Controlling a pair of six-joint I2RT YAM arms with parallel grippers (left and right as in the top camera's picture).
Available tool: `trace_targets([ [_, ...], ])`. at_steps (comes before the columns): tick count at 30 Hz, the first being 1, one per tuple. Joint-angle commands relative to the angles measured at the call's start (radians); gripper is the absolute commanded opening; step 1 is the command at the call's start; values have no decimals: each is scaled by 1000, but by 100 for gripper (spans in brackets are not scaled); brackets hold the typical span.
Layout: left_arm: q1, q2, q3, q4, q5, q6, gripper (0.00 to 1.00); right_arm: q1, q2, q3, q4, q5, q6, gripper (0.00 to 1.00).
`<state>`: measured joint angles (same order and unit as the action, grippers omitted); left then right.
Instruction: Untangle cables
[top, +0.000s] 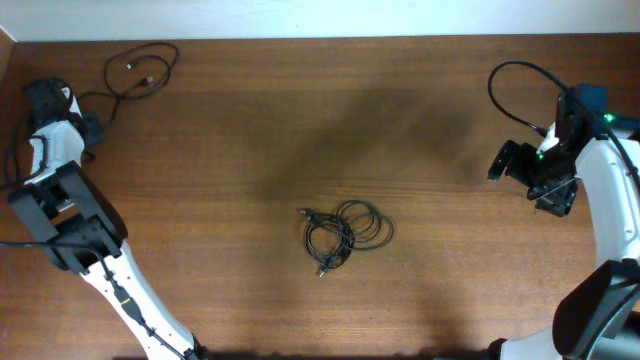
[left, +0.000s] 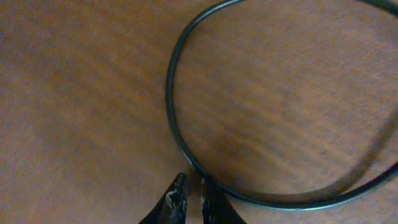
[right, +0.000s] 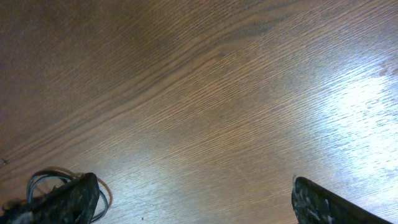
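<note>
A tangle of thin black cables (top: 345, 232) lies in the middle of the wooden table. One separate cable (top: 140, 75) lies in a loose loop at the far left corner. My left gripper (top: 93, 128) is beside that loop's trailing strand. In the left wrist view its fingertips (left: 191, 186) stand almost together with nothing between them, and the loop (left: 171, 106) curves just past the right fingertip. My right gripper (top: 510, 165) hovers at the right side, open wide (right: 196, 202) over bare wood. A bit of the tangle (right: 43, 180) shows behind its left finger.
A thick black cable (top: 510, 90) belonging to the right arm arcs above the table at the far right. The table's far edge (top: 320, 38) meets a pale wall. The left arm's white link (top: 130, 300) crosses the near left corner.
</note>
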<state>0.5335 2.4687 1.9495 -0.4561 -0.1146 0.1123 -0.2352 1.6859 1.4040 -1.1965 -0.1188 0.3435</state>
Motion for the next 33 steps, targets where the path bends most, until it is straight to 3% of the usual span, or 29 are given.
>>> trace_targets([
  [1, -21, 45, 186, -69, 331, 2, 24, -1, -8, -5, 0, -2, 5, 98],
  [3, -21, -2, 327, -110, 477, -97, 27, -1, -8, -5, 0, -2, 5, 98],
  [4, -21, -31, 369, -140, 515, -111, 49, -1, -8, -5, 0, -2, 5, 98],
  [5, -24, -88, 393, -184, 530, -146, 79, -1, -8, -5, 0, -2, 5, 98],
  [6, -26, -120, 393, -205, 531, -163, 96, -1, -8, -5, 0, -2, 5, 98],
  [7, -30, -178, 393, -266, 557, -192, 99, -1, -8, -5, 0, -2, 5, 99],
  [8, -33, -204, 393, -306, 607, -198, 99, -1, -8, -5, 0, -2, 5, 98],
  [10, -57, -279, 393, -453, 900, -199, 99, -1, -8, -5, 0, -2, 5, 98],
  [12, -95, -304, 393, -561, 1099, -199, 99, -1, -8, -5, 0, -2, 5, 98],
  [13, -134, -306, 393, -689, 1180, -198, 99, -1, -8, -5, 0, -2, 5, 98],
  [16, -238, -309, 393, -995, 1027, -186, 100, -1, -8, -5, 0, -2, 5, 98],
  [21, -378, -422, 393, -1186, 796, -179, 100, -1, -8, -5, 0, -2, 5, 98],
  [24, -423, -522, 386, -1233, 611, -179, 99, -1, -8, -5, 0, -2, 5, 99],
  [27, -477, -657, 365, -1233, 592, -180, 99, -1, -8, -5, 0, -2, 5, 99],
  [30, -583, -822, 220, -1232, 567, -180, 99, -1, -8, -5, 0, -2, 5, 98],
  [33, -717, -996, -53, -1229, 507, -210, 99, -1, -8, -5, 0, -2, 5, 98],
])
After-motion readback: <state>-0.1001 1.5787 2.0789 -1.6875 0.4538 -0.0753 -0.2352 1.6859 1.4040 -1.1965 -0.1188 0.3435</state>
